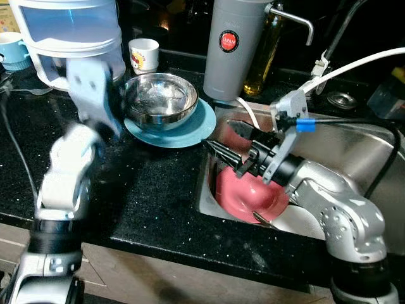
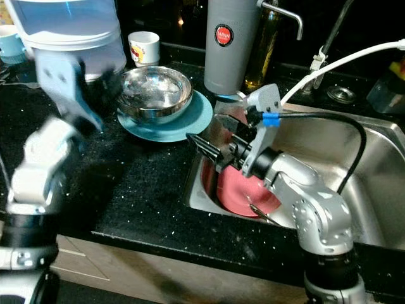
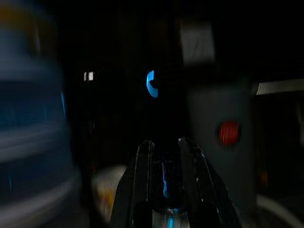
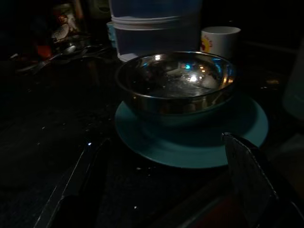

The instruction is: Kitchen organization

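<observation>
Your right gripper hangs with fingers spread wide and empty over the sink's near-left corner, just above the pink bowl in the basin. Step in hand, as I judge it: moving a utensil towards the sink. Next: stay raised above that bowl while the left gripper brings the utensil over. Your left gripper is raised and blurred near the steel bowl on the blue plate (its fingers stand slightly apart, holding a utensil).

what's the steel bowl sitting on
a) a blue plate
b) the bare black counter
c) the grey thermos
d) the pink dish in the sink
a: the steel bowl rests on a blue plate on the black counter, left of the sink.
</observation>
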`<state>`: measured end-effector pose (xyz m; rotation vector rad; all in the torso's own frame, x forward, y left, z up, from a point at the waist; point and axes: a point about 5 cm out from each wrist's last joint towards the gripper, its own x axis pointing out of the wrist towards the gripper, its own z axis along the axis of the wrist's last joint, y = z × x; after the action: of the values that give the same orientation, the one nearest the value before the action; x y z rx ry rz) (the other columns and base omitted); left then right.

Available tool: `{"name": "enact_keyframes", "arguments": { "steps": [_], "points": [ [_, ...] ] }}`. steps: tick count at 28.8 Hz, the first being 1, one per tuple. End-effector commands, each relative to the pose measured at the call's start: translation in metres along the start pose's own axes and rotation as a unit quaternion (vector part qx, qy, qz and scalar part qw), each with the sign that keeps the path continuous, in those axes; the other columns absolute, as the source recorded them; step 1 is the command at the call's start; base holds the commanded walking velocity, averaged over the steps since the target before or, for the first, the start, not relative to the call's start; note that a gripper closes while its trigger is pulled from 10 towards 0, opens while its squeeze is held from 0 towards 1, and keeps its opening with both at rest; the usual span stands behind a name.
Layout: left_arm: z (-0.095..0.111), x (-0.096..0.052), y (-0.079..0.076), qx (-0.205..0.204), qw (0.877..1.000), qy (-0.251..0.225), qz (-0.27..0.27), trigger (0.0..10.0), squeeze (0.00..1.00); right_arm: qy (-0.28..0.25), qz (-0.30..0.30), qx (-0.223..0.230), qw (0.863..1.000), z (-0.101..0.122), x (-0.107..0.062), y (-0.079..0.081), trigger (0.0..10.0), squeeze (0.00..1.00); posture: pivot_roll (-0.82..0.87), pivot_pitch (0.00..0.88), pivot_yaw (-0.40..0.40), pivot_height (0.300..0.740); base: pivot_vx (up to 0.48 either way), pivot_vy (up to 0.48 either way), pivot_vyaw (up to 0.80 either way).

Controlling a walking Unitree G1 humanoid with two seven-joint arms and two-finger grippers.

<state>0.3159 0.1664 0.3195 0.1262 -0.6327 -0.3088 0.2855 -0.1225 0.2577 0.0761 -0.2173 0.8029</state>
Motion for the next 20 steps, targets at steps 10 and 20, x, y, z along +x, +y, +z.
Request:
{"name": "enact_keyframes", "arguments": {
  "steps": [10, 20],
  "points": [
    [0.014, -0.004, -0.015, -0.069, 0.997, -0.008, -0.018, 0.0, 0.0, 0.004, -0.055, 0.023, 0.998, -0.005, 0.006, -0.015, 10.0, 0.0, 0.03, 0.0, -0.05, 0.74, 0.0, 0.0, -0.08],
    [-0.008, -0.022, -0.031, -0.125, 0.989, 0.051, -0.059, 0.0, 0.0, -0.001, -0.084, 0.029, 0.996, -0.007, 0.002, -0.025, 10.0, 0.0, 0.04, 0.0, -0.025, 0.74, 0.0, 0.0, -0.8]
  ]
}}
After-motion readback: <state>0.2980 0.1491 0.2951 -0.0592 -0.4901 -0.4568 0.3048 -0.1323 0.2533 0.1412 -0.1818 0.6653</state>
